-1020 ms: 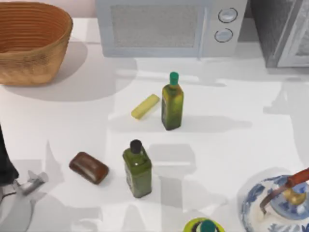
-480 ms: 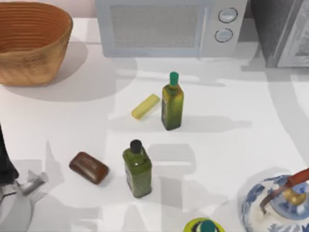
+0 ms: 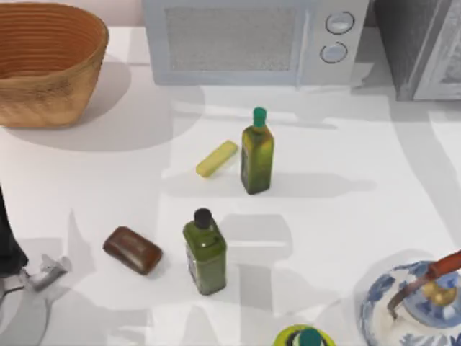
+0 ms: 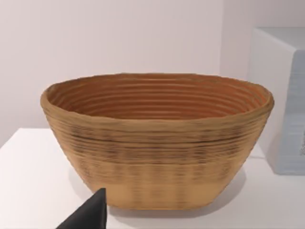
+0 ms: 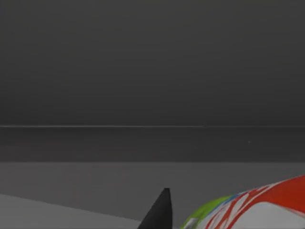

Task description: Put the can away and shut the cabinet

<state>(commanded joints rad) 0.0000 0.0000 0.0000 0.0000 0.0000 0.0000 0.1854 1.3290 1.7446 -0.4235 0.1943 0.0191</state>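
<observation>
Holding the can (image 5: 257, 202) right beside my right gripper's fingertip (image 5: 159, 210), inside the dark cabinet (image 3: 418, 43) at the tabletop's far right corner | right grip state: cannot tell | left arm parked at near left edge, facing the wicker basket (image 4: 157, 143).

left arm (image 3: 11, 245): parked, table's left edge | left tool (image 3: 45, 272): low, near front
</observation>
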